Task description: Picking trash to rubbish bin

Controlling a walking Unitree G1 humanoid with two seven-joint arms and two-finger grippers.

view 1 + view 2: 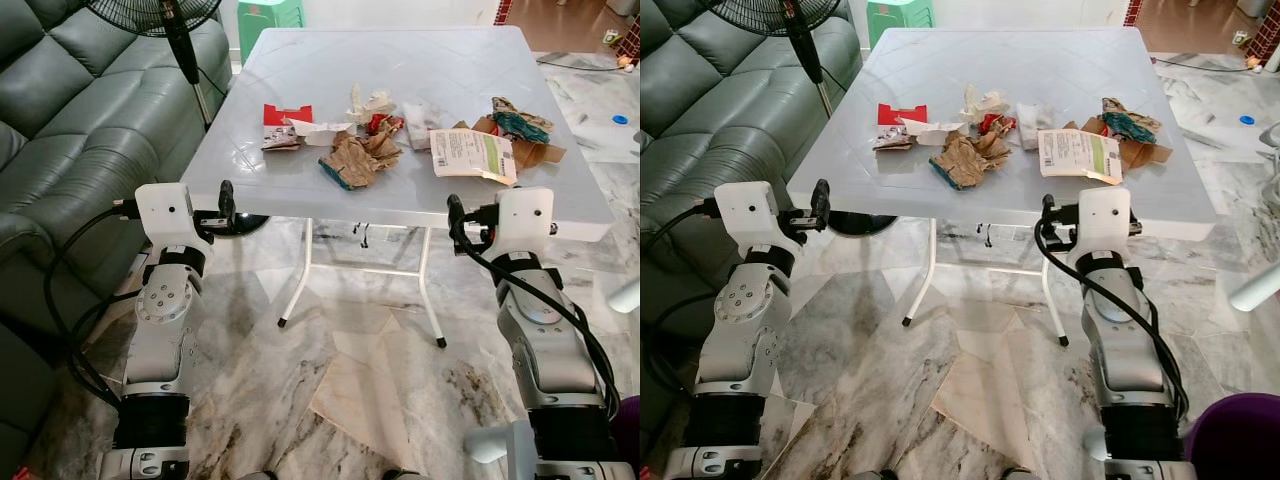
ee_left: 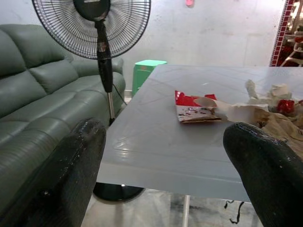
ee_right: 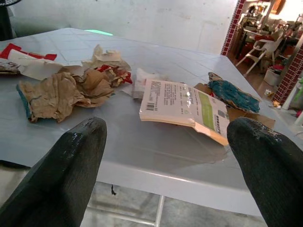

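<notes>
The left gripper [image 2: 163, 175] is held spread wide, empty, at the near edge of the white table [image 1: 300, 180]. Trash is strewn on the tabletop: a red packet [image 1: 285, 125], crumpled brown paper [image 1: 358, 158], a labelled mailer [image 1: 472, 153]. The right gripper [image 3: 165, 175] is likewise held parted before the mailer.

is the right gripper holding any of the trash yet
No, the right gripper is open and empty, short of the table.

Two silver arms, white boxy wrist housings, looping black cables, round jointed elbows — rubbery black fingers [image 3: 71, 175].
</notes>
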